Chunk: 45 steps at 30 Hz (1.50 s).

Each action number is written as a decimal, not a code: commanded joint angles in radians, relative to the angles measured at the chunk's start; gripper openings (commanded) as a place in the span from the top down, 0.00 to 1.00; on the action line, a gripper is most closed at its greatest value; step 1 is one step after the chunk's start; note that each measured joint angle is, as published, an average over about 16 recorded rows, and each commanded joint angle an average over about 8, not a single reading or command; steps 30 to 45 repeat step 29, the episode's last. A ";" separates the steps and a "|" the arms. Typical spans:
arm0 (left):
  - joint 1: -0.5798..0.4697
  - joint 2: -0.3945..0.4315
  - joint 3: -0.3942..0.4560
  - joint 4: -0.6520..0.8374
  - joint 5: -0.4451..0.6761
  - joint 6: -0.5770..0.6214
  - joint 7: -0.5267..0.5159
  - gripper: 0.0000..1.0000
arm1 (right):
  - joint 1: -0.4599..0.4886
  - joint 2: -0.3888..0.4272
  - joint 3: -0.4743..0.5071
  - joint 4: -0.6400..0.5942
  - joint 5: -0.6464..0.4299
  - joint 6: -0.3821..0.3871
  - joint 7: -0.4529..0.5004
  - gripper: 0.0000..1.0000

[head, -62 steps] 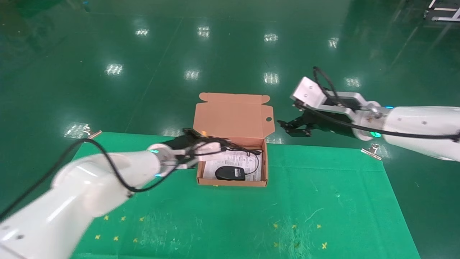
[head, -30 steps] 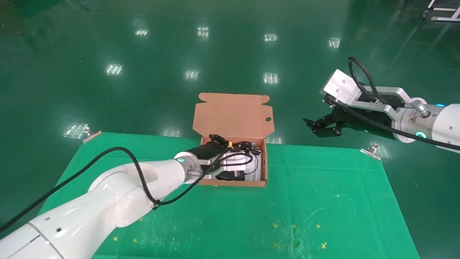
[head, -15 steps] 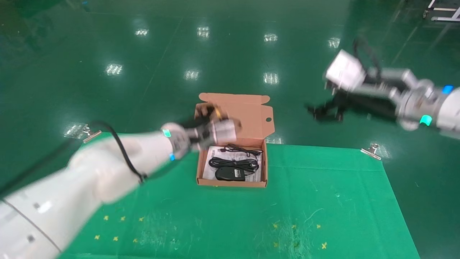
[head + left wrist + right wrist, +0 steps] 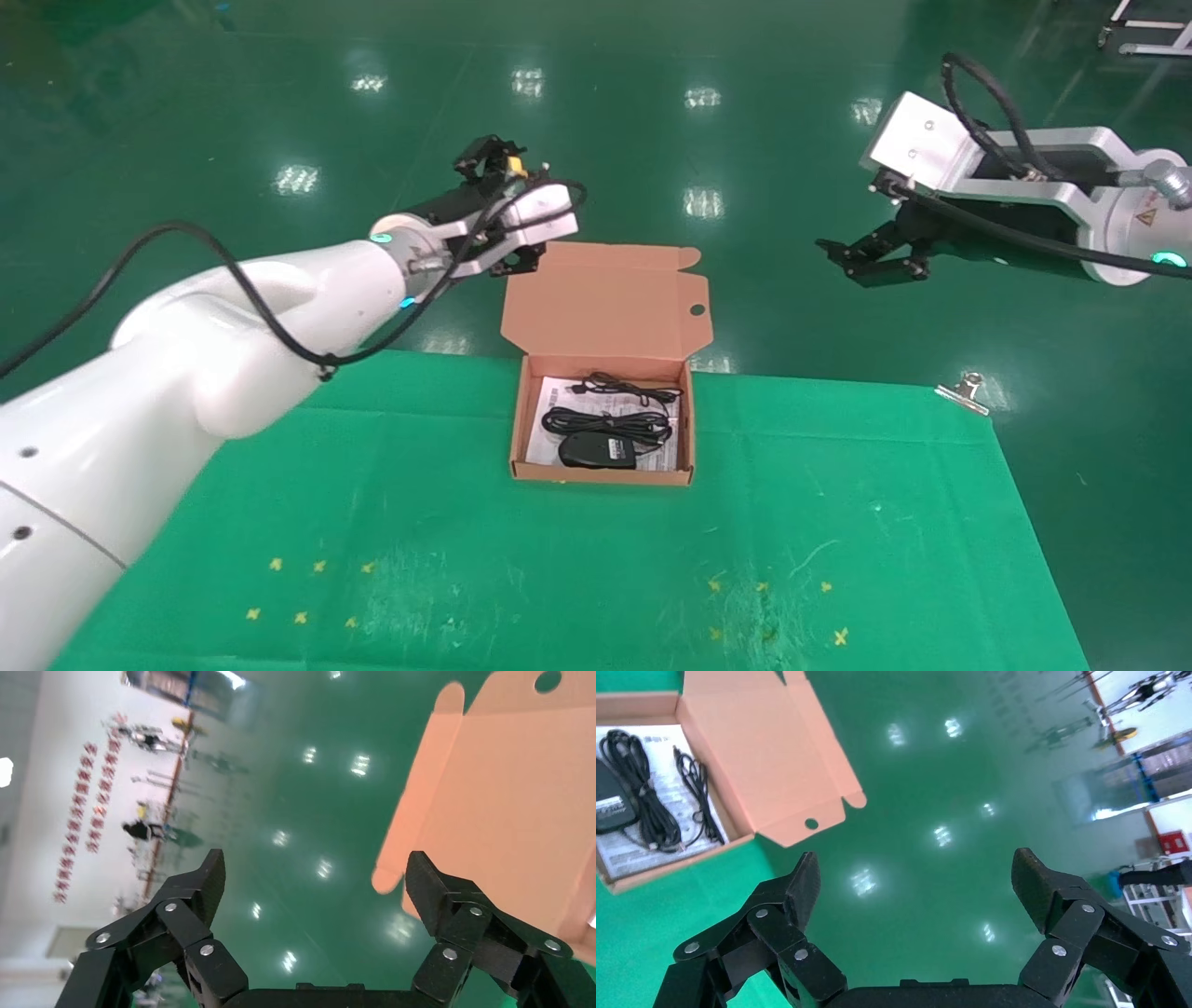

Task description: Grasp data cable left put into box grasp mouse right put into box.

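The small salmon-orange cardboard box [image 4: 602, 475] sits open on the green cloth [image 4: 577, 578], lid folded back. Inside it, on a white printed sheet [image 4: 538, 438], the black oval mouse [image 4: 596, 450] lies against the front wall, with the looped black data cable [image 4: 605, 421] just behind it. The left gripper [image 4: 507, 168] hovers above the lid's left corner, fingers spread and empty. The right gripper [image 4: 871, 259] hangs well right of the box, also spread and empty.

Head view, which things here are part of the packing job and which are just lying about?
Job: box, lid open; mouse and data cable inside it; left gripper and right gripper, both open and empty.

Lying about: green mat; metal clip at its corner.
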 commanded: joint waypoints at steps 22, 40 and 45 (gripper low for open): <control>0.184 -0.263 -0.247 -0.186 -0.611 0.437 0.135 0.00 | -0.240 0.037 0.239 -0.021 0.422 -0.264 -0.189 0.00; 0.230 -0.329 -0.308 -0.233 -0.763 0.546 0.169 0.00 | -0.300 0.046 0.299 -0.027 0.528 -0.329 -0.237 0.00; 0.230 -0.329 -0.308 -0.233 -0.763 0.546 0.169 0.00 | -0.300 0.046 0.299 -0.027 0.528 -0.329 -0.237 0.00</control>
